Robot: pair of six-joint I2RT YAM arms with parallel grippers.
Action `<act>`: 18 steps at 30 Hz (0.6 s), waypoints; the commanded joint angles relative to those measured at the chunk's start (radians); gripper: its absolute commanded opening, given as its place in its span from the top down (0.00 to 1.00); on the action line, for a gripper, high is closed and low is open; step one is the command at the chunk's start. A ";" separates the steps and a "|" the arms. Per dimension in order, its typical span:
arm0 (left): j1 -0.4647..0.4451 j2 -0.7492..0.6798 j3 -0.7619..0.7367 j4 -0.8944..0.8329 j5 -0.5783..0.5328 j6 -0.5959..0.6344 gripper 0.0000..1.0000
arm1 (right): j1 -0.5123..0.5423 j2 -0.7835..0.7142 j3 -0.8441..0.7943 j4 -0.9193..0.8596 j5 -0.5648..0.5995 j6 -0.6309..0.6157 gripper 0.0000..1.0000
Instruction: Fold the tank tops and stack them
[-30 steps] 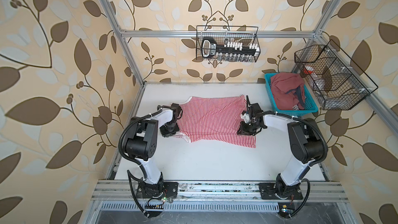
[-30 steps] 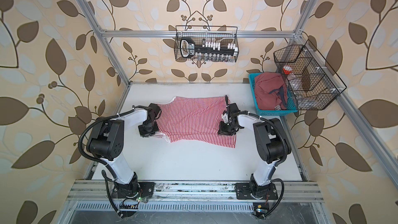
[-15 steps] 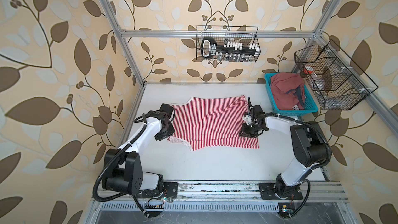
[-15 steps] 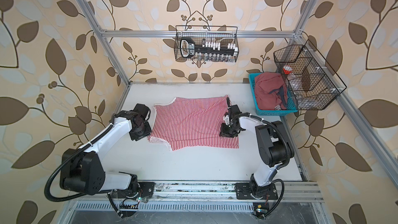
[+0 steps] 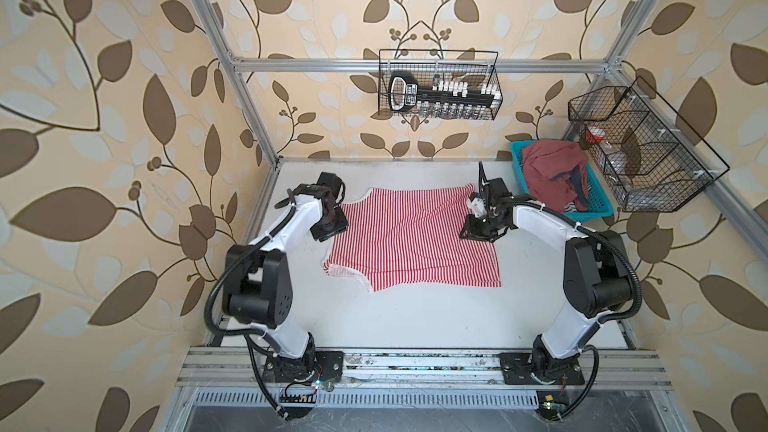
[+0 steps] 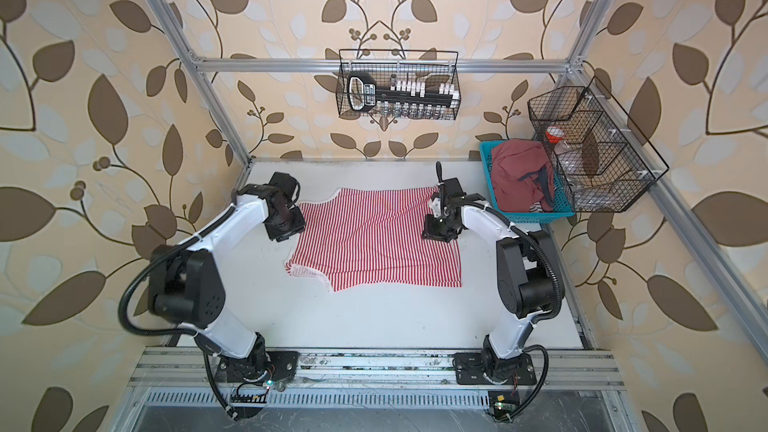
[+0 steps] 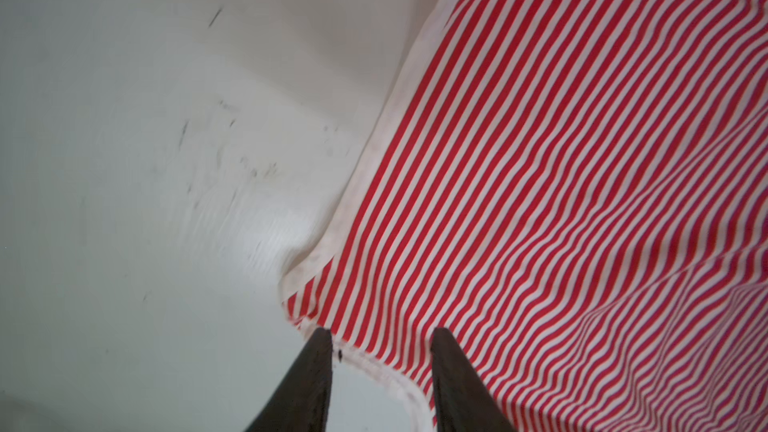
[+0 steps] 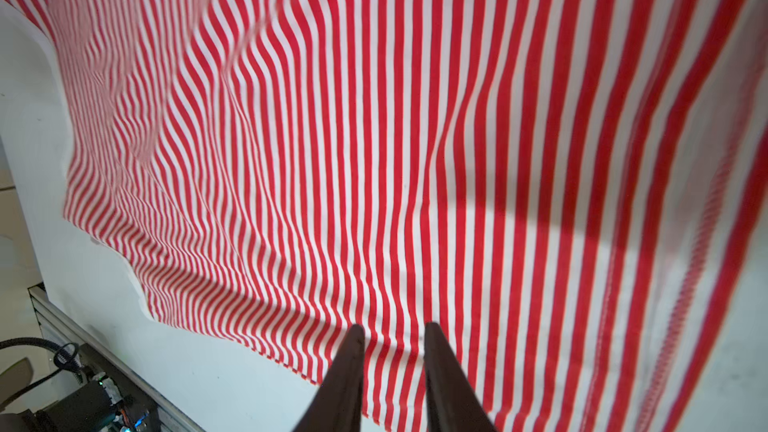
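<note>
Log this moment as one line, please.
striped tank top: spread on table | left gripper: open at trimmed edge | right gripper: open over stripes | red tank top: in blue basket

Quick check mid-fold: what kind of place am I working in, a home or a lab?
Probably a lab booth dressed like a home: leaf wallpaper surrounds an aluminium frame, a wire basket hangs from it, and the left arm and right arm are bolted to a metal rail.

Blue bin (image 5: 600, 209) sits beside a black wire basket (image 5: 665, 184).
</note>
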 commanded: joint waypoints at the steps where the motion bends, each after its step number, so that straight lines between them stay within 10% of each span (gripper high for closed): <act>1: 0.004 0.135 0.137 0.006 0.056 0.021 0.58 | -0.022 0.058 0.050 -0.059 -0.014 -0.037 0.73; 18: 0.007 0.710 0.634 -0.065 0.157 0.063 0.61 | -0.135 0.333 0.184 -0.006 -0.111 0.022 0.80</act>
